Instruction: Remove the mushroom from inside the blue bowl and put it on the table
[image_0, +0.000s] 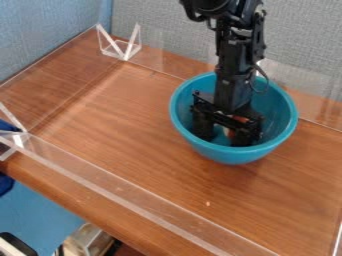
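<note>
Black gripper (225, 125) down inside blue bowl (193, 102), its arm (238, 45) reaching in from above, contents mostly hidden, bowl on reddish-brown wood-grain table (127, 125), clear low walls (120, 190) along the edges, grey textured panels (167, 22) behind.

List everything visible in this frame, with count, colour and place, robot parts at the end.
Blue bowl: one, teal-blue, right half of the table
Table: one, reddish-brown wood grain, under the bowl
Acrylic edging: clear, along the table's edges
White angular frame: one, far left corner
Backdrop: grey, behind the table
Mushroom: not distinguishable; the gripper hides part of the bowl's inside
Gripper: one, black, open, inside the bowl
Arm: one, black, above the bowl
</note>
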